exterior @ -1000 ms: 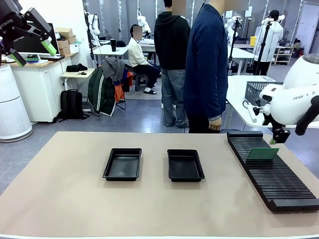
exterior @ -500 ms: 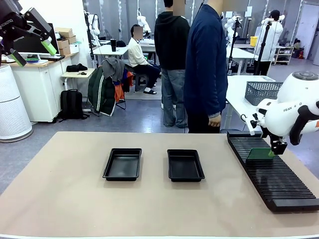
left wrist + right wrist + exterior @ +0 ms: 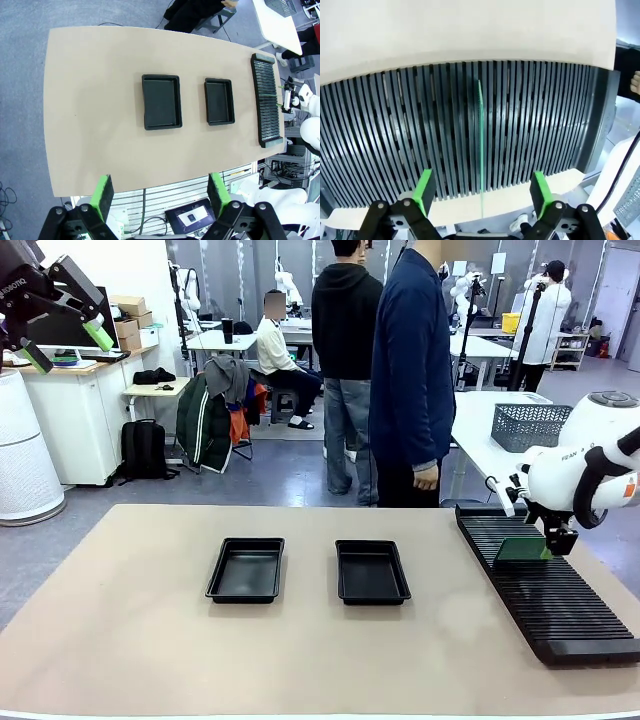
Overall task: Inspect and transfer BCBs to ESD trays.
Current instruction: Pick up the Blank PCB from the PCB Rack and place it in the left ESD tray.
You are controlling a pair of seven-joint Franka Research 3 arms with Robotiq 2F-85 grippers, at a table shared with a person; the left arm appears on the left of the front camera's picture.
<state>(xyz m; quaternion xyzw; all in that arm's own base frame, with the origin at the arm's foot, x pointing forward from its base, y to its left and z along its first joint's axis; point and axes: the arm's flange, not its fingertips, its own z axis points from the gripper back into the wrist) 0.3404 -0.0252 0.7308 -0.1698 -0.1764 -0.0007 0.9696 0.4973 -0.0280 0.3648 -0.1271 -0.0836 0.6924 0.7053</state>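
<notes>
Standing on edge in a slot of the black ribbed rack: one BCB, pale green, thin, upright, in the rack's far half. The rack lies along the right edge of the counter, running from the far edge toward the near right corner.

Right end effector: poised over the BCB, jaws wide, holding nothing. In the right wrist view the board shows edge-on as a thin green line midway between the two green pads, apart from both.

Left end effector: high up beyond the counter's left edge, jaws wide, holding nothing. Its wrist view looks down on the whole counter.

Left ESD tray: black, shallow, raised rim, left of the counter's centre.

Right ESD tray: same kind, just right of centre. The two lie side by side, apart, long sides parallel.

Person: dark blue jacket, standing at the counter's far edge, one hand hanging at the side.
</notes>
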